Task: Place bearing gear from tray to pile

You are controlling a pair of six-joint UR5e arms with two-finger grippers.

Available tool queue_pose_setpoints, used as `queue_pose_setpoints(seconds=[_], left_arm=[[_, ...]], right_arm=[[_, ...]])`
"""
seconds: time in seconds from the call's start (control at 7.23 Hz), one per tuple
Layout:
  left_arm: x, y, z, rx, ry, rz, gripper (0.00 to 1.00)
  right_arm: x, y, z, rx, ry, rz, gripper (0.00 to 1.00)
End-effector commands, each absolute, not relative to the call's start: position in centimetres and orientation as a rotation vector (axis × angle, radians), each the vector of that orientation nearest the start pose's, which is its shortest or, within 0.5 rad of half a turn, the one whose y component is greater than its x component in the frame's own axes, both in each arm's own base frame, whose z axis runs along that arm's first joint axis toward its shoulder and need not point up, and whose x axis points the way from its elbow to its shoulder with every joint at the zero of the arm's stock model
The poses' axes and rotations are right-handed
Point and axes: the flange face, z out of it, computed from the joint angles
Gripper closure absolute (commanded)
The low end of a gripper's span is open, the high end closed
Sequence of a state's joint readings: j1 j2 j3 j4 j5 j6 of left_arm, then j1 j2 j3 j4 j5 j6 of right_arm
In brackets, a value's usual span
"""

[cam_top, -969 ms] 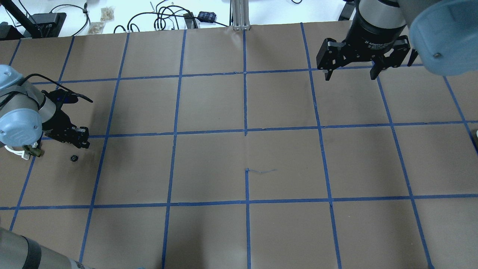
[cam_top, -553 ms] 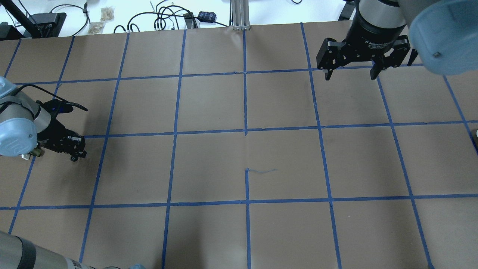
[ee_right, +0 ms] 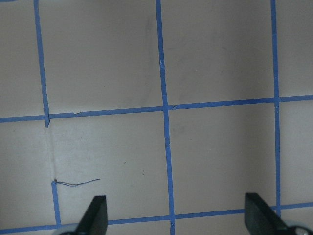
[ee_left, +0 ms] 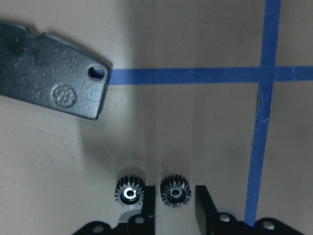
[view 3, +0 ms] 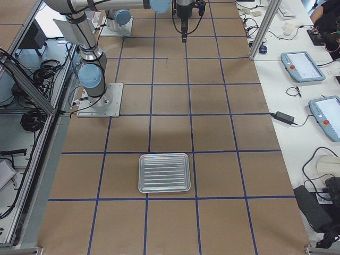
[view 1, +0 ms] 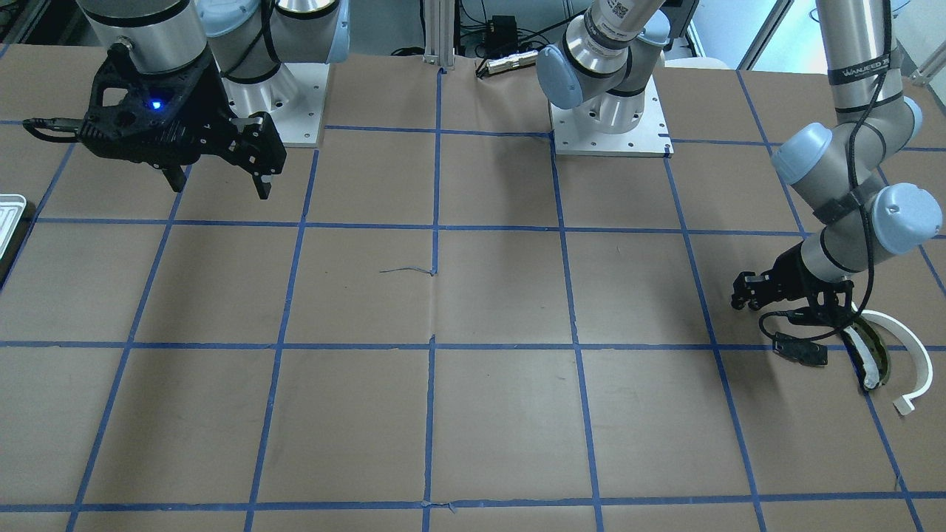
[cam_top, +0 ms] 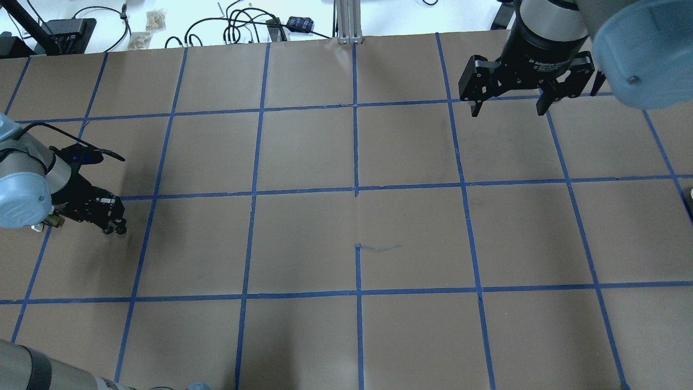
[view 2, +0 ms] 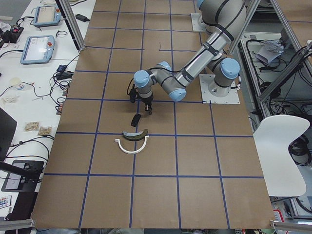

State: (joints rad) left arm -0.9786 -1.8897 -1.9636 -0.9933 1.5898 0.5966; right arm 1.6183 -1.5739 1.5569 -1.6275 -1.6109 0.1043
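In the left wrist view a small black bearing gear [ee_left: 175, 193] sits between the fingertips of my left gripper [ee_left: 175, 210], low on the table paper. The jaws stand narrow and close on both its sides. A second, like gear [ee_left: 128, 192] lies just outside one finger. The pile lies around them: a black plate with holes [ee_left: 49, 73], an olive-and-white curved piece [view 1: 868, 358] and a white arc strip [view 1: 913, 355]. My left gripper [cam_top: 116, 230] is at the table's left end. The tray [view 3: 163, 172] lies far off at the right end. My right gripper [cam_top: 506, 111] is open, empty and held high.
Brown paper with a blue tape grid [cam_top: 355, 189] covers the table. Cables and small items [cam_top: 243, 27] lie beyond the far edge. The tray's corner [view 1: 9, 210] shows at the front view's left edge. The right arm's elbow [cam_top: 639, 49] hangs over the far right corner.
My left gripper has come down and a little nearer, to just beside the second gear. The right arm has not moved.
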Motion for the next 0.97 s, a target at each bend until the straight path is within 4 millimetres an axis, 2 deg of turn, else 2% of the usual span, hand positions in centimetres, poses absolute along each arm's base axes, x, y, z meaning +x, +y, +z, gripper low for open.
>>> queue_pose_setpoints(seconds=[0.0,0.14,0.28,0.42,0.55,0.69,0.83], left_arm=[[15.0,-51.5,27.8,-0.054,3.208,0.202,0.0],[10.0,-53.9,34.9,-0.039,3.189,0.2,0.0],[4.8,-54.8,40.8,-0.086,3.187,0.2,0.0],[-1.8,-55.2,45.2,-0.143,3.182,0.103,0.0],[-8.2,-54.5,48.2,-0.129,3.17,0.017,0.0],[-12.4,-52.9,50.8,-0.114,3.175,-0.059,0.0],[-15.7,-51.3,51.8,-0.111,3.172,-0.086,0.0]], right_arm=[[15.3,-49.1,50.2,0.092,3.172,-0.121,0.0],[15.3,-49.1,50.2,0.092,3.172,-0.121,0.0],[15.3,-49.1,50.2,0.092,3.172,-0.121,0.0],[15.3,-49.1,50.2,0.092,3.172,-0.121,0.0],[15.3,-49.1,50.2,0.092,3.172,-0.121,0.0],[15.3,-49.1,50.2,0.092,3.172,-0.121,0.0],[15.3,-49.1,50.2,0.092,3.172,-0.121,0.0]])
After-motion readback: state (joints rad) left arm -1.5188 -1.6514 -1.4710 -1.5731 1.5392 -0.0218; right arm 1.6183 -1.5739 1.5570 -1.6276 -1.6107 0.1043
